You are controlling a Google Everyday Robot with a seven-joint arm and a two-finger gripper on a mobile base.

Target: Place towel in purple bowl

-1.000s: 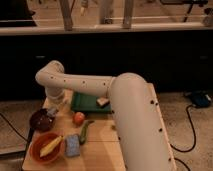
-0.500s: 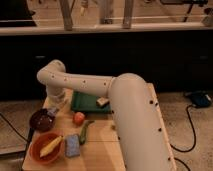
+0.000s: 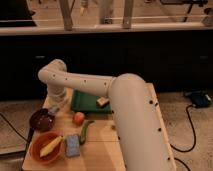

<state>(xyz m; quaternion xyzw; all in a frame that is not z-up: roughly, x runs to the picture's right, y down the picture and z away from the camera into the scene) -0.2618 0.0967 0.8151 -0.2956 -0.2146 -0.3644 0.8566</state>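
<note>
Fig. Single-arm robot at a wooden table (image 3: 97, 150). The white arm (image 3: 130, 115) rises from lower right, bends at an elbow upper left, then drops to the gripper (image 3: 54, 104). The gripper hangs over the table's left part, just above-right of the purple bowl (image 3: 40, 121). Gripper state: cannot tell. Towel (image 3: 52, 110): a pale patch at the gripper's tip, by the bowl's far-right rim; in or out of the bowl cannot be told, nor whether it is held. A green tray (image 3: 85, 102) lies behind, w/ a small pale item (image 3: 103, 101) on it. In front: red-orange fruit (image 3: 78, 118), green pepper (image 3: 85, 132), blue sponge (image 3: 72, 145), and an orange bowl (image 3: 34, 152) holding a yellow item (image 3: 51, 146). Vs. 0.5 s & 1 s ago: arm & gripper have shifted slightly right; other items look unchanged
</note>
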